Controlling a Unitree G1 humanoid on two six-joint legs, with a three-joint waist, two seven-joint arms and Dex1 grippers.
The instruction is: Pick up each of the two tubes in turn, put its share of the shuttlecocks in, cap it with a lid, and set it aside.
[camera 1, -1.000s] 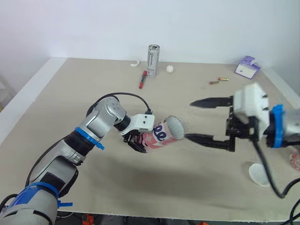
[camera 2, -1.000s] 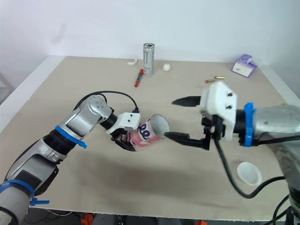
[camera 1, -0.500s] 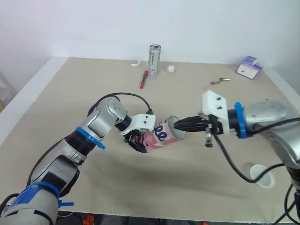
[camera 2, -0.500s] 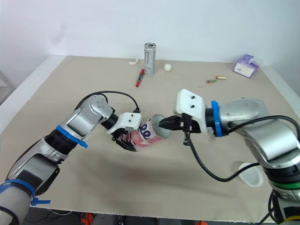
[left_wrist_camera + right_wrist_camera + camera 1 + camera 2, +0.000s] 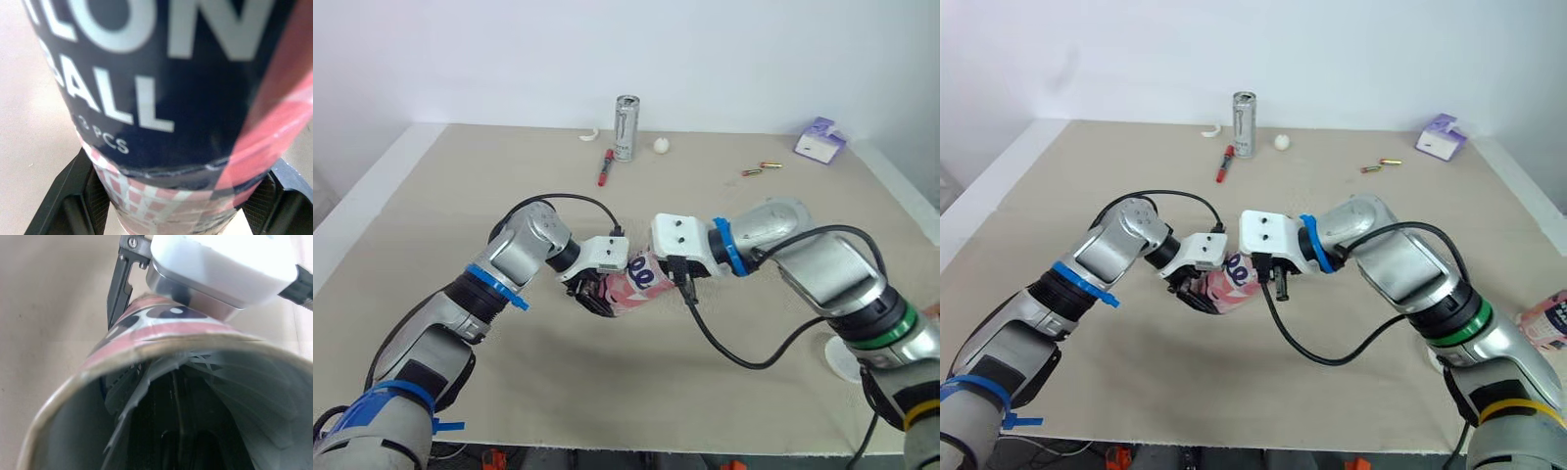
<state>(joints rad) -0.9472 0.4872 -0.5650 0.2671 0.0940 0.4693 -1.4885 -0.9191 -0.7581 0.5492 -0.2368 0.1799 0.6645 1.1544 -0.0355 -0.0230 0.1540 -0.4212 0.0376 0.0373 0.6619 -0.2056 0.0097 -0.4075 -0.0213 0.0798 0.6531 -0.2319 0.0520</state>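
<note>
My left gripper (image 5: 598, 293) is shut on a pink and navy tube (image 5: 637, 285), holding it tilted above the table with its mouth toward the right. Both black fingers (image 5: 68, 196) press the tube (image 5: 171, 98) from either side. My right gripper (image 5: 174, 396) is shut and pushed into the tube's mouth; its white wrist block (image 5: 678, 239) sits right at the rim. White shuttlecock feathers (image 5: 146, 377) lie inside the tube around the fingers. A second pink tube (image 5: 1549, 318) lies at the far right edge. A white lid (image 5: 847, 357) rests on the table under my right forearm.
At the back stand a silver can (image 5: 626, 127), a red marker (image 5: 604, 166), a white ball (image 5: 660, 146) and a white curved piece (image 5: 587, 136). Two small batteries (image 5: 756, 168) and a purple box (image 5: 819, 140) lie back right.
My right gripper was open to the right of the tube; it has shut and moved left into the tube's mouth. The left gripper and tube have stayed put.
</note>
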